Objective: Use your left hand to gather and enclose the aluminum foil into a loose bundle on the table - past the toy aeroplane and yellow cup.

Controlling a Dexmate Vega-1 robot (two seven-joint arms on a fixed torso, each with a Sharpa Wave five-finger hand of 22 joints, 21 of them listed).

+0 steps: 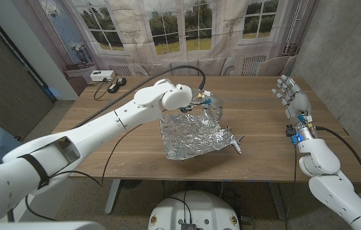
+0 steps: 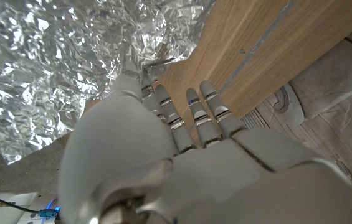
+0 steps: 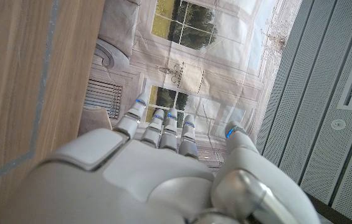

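Note:
A crinkled sheet of aluminum foil lies spread on the wooden table, its far edge lifted a little. My left hand is at that far edge, with the arm reaching in across the table. In the left wrist view the left hand has its fingers partly bent over bare wood beside the foil. Its thumb tip meets a fold at the foil's edge, and the hand pinches the foil there. My right hand stands upright at the right side with its fingers spread, holding nothing.
A white box and a black item with a cable sit at the table's far left. A backdrop printed with windows hangs behind the table. Bare wood lies between the foil and the right hand.

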